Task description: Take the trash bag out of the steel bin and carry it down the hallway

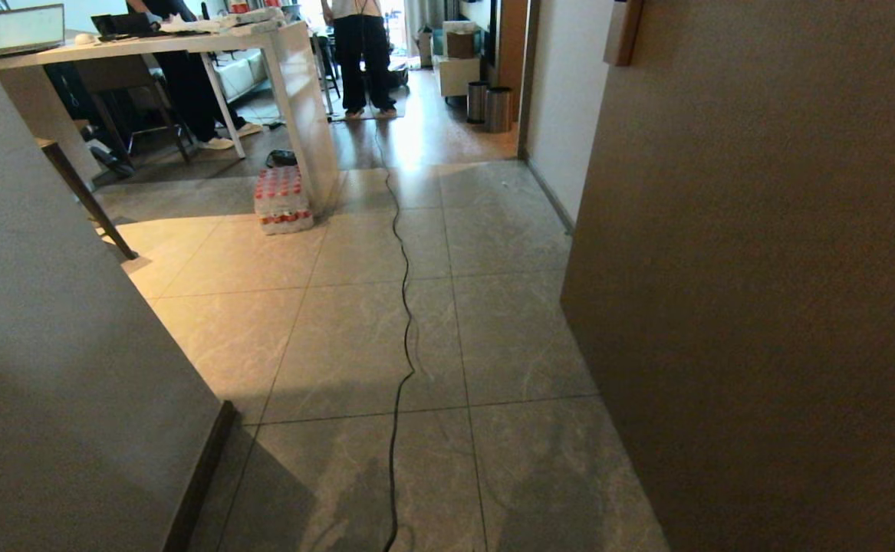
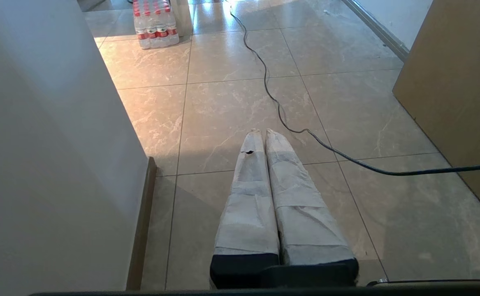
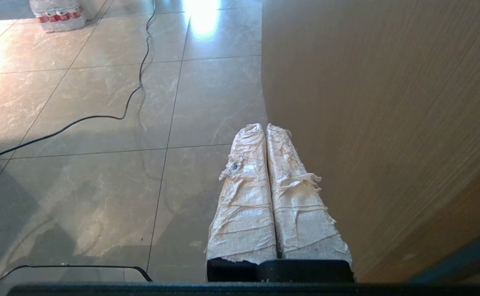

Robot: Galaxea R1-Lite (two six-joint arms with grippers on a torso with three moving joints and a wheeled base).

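Far off, two steel bins (image 1: 491,107) stand by the wall; both grippers' jaws together

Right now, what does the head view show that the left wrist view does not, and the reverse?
Only the head view: the white table, two standing people, and two steel bins by the far wall; neither arm shows there. Only the left wrist view: the left gripper, its wrapped fingers pressed together, holding nothing. Both: the tiled hallway, the black cable along the floor, and the pack of bottles. No trash bag shows in either.
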